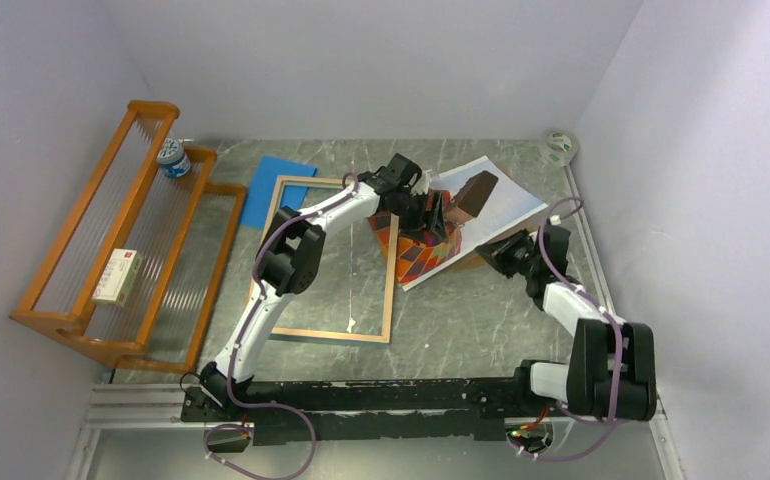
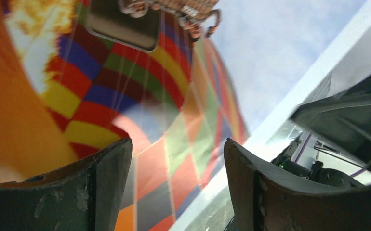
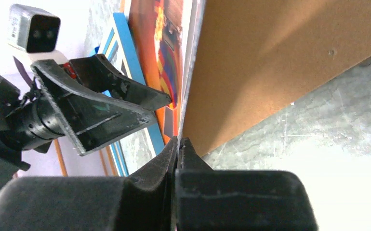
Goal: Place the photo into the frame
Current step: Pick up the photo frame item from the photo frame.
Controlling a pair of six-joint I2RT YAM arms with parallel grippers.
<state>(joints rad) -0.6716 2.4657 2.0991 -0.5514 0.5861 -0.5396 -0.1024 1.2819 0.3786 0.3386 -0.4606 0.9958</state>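
I count two arms on my feed, the left arm point(image 1: 291, 255) and the right arm point(image 1: 611, 360). Each carries one gripper, so two in all: the left gripper point(image 2: 176, 163) and the right gripper point(image 3: 178, 144), with two fingers apiece. There is one photo point(image 1: 506, 200), one frame point(image 1: 393, 290) and one brown backing board point(image 3: 280, 62). One orange rack point(image 1: 153, 108) stands along the counter's left edge. It holds two items, one small white box point(image 1: 117, 276) and one blue-and-white tub point(image 1: 171, 158). I see one flat blue pad point(image 1: 276, 185) toward the far edge. One roll of tape point(image 1: 559, 146) sits in the far right corner.
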